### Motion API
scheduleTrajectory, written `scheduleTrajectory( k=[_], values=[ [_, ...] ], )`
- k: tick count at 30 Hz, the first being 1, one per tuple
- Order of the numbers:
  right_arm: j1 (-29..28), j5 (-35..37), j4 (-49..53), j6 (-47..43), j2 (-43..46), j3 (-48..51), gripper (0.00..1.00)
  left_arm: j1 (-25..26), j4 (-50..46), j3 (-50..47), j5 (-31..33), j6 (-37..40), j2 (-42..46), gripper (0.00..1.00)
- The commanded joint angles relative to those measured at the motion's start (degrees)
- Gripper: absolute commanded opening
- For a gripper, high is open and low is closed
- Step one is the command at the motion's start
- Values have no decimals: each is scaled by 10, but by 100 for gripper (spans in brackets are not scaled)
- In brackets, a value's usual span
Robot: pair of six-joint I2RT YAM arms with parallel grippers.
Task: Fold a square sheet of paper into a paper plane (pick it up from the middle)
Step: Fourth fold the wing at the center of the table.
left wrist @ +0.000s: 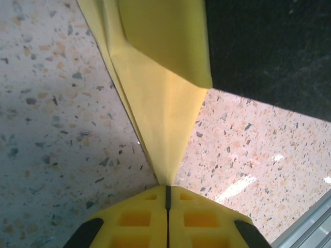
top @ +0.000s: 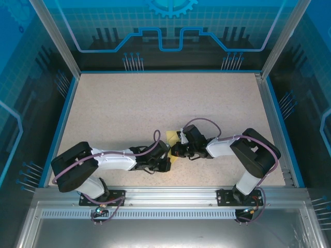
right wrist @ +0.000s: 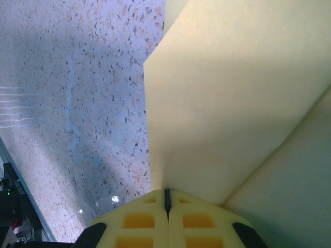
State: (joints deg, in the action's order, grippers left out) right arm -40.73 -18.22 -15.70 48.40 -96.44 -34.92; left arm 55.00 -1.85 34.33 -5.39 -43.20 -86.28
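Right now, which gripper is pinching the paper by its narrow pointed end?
The left gripper: the folded yellow paper tapers to a point in its grip, while the right gripper clamps a broad flap.

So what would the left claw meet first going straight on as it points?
The yellow paper that the left claw is shut on; past it, probably the right arm's black body, depth unclear.

paper [left wrist: 160, 113] cut off at top edge, shape perhaps unreadable
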Motion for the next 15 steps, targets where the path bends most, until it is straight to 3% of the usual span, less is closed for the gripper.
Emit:
scheduleTrajectory(
  k=[1,9,15],
  values=[
    [14,53,81,-15,-15,22,0,13,-87,-15,-34,1,13,7],
    [13,40,64,-8,-12,25,0,-23,-103,31,-23,32,82,10],
    [14,29,47,0,-12,28,0,-52,-46,42,-20,38,59,10]
  ],
)
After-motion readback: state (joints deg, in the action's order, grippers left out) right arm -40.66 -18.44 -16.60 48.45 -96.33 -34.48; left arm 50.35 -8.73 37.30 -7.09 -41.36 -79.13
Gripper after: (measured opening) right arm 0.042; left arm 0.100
